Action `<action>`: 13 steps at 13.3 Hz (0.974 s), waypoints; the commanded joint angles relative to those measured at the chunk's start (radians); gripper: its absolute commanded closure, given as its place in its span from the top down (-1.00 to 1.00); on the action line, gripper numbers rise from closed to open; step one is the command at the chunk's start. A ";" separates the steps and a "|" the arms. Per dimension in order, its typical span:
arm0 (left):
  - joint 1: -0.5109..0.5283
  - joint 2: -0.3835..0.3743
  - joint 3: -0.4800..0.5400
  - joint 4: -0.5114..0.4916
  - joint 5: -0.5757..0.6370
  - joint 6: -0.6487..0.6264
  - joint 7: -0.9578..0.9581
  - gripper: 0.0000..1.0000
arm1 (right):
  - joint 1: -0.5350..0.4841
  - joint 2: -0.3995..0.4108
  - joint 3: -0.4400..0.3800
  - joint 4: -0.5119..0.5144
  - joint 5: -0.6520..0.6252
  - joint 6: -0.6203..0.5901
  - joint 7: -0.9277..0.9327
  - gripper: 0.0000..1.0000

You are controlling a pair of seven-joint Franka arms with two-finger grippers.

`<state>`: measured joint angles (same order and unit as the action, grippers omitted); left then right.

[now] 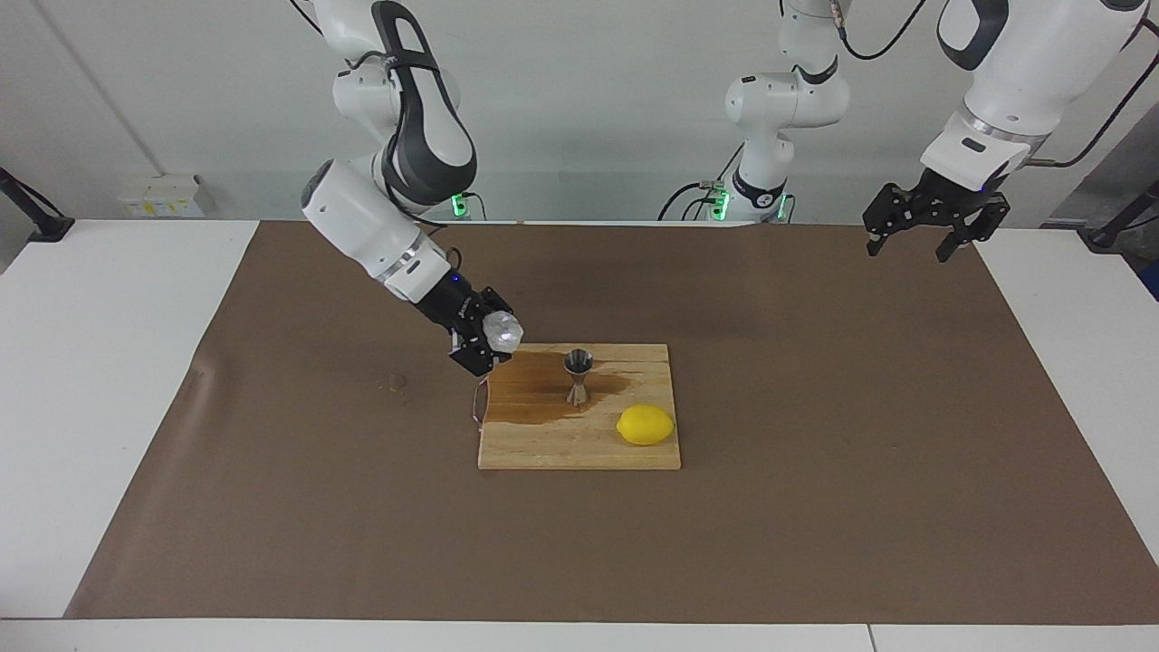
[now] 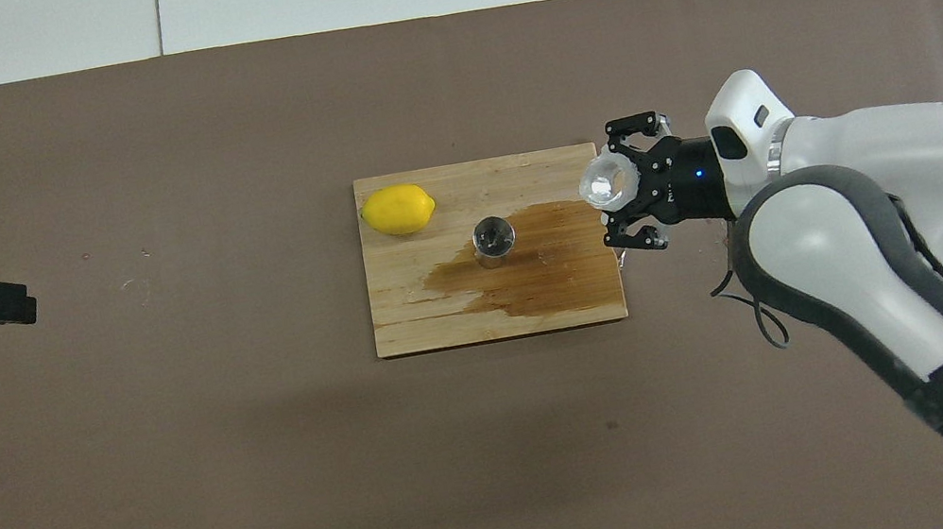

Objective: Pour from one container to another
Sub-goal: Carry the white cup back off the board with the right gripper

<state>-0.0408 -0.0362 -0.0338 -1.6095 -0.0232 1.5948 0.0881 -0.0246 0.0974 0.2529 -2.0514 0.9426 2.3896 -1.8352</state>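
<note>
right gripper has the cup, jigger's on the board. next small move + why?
Probably carry the cup sideways away from the jigger. The right gripper holds it tipped above the board's edge, short of the jigger's mouth, and a wet stain already spreads there. The left gripper waits open over the mat.

A brown mat (image 1: 815, 435) covers most of the white table (image 1: 109, 362), leaving bare strips at both ends. A wooden cutting board (image 1: 561, 444) lies near the mat's middle, darkened by a wet stain (image 2: 548, 266) toward the right arm's end. A yellow lemon (image 1: 646, 425) rests on the board's corner farthest from the robots, toward the left arm's end
</note>
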 commanded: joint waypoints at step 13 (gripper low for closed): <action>0.013 -0.013 -0.011 -0.009 0.016 -0.012 0.009 1.00 | -0.336 0.197 0.011 0.010 0.152 -0.294 -0.415 -1.00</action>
<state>-0.0407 -0.0362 -0.0338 -1.6095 -0.0232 1.5948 0.0881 -0.3276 0.2458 0.2518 -2.0521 1.0457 2.1229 -2.1670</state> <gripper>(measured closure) 0.000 0.775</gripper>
